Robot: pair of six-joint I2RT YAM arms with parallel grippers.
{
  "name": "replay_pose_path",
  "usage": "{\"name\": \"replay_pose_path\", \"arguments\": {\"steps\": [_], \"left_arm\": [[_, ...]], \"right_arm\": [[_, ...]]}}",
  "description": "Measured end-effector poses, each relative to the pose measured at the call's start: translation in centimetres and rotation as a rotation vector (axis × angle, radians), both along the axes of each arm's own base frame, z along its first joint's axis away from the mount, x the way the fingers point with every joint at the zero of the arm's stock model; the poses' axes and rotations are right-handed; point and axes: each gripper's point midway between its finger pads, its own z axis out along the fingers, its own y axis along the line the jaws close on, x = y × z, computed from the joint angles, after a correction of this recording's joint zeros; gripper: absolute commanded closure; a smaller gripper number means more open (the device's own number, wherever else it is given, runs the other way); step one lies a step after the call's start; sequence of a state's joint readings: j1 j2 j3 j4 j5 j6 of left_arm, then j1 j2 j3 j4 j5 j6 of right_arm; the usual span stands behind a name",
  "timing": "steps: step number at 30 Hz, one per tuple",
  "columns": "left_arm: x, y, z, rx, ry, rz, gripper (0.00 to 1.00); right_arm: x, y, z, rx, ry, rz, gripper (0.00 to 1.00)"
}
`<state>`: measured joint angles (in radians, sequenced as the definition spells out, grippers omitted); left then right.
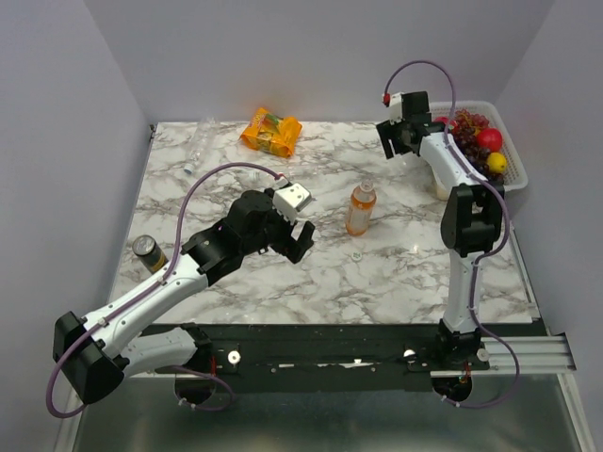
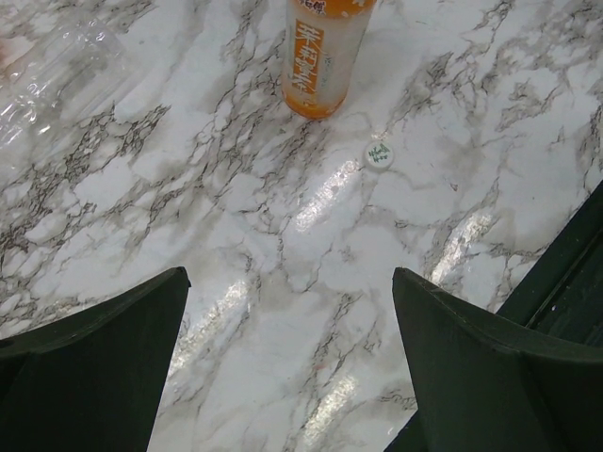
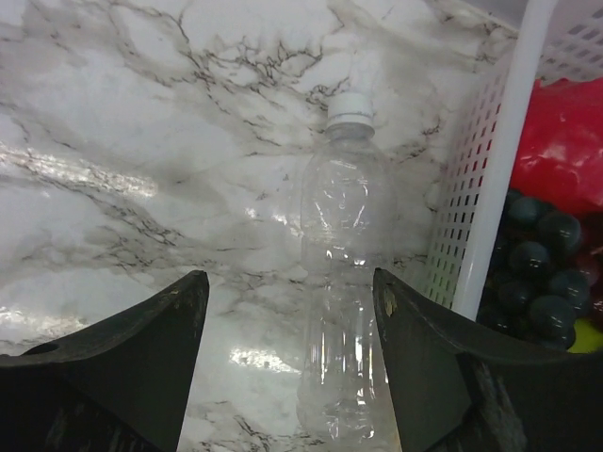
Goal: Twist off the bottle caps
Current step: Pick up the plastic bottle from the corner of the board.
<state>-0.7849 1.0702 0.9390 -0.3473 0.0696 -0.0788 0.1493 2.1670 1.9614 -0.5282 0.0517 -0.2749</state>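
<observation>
An orange-labelled bottle (image 1: 360,209) (image 2: 320,56) stands upright mid-table. A loose white cap (image 1: 356,254) (image 2: 379,153) lies on the marble just in front of it. My left gripper (image 1: 300,240) (image 2: 290,358) hovers open to the bottle's left, over bare marble. A clear bottle (image 3: 344,282) with a white cap (image 3: 350,107) lies beside the basket. It rests between the fingers of my right gripper (image 1: 396,141) (image 3: 290,348), close to the right finger, with a gap on the left. Another clear bottle (image 1: 200,143) (image 2: 57,75) lies at the back left.
A white basket (image 1: 516,174) (image 3: 499,169) of fruit, with grapes (image 3: 537,254), stands at the back right, tight against the right gripper. An orange snack packet (image 1: 271,130) lies at the back. A can (image 1: 148,252) stands near the left edge.
</observation>
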Motion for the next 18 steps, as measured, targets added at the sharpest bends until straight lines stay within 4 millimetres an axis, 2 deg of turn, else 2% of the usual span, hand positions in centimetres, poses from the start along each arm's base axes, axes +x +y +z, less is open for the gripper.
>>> {"name": "replay_pose_path", "arguments": {"steps": [3,6,18], "left_arm": [[0.0,0.0,0.0,-0.001,0.002,-0.003,0.01],[-0.1,-0.1,0.0,-0.002,0.004,-0.008,0.01],[-0.2,-0.3,-0.3,0.002,0.014,-0.016,0.01]], "right_arm": [[-0.1,-0.6,-2.4,-0.051,0.051,-0.008,0.22],[-0.2,-1.4,-4.0,-0.095,0.085,-0.03,0.22],[0.0,-3.9,-7.0,-0.224,0.135,-0.108,0.22]]}}
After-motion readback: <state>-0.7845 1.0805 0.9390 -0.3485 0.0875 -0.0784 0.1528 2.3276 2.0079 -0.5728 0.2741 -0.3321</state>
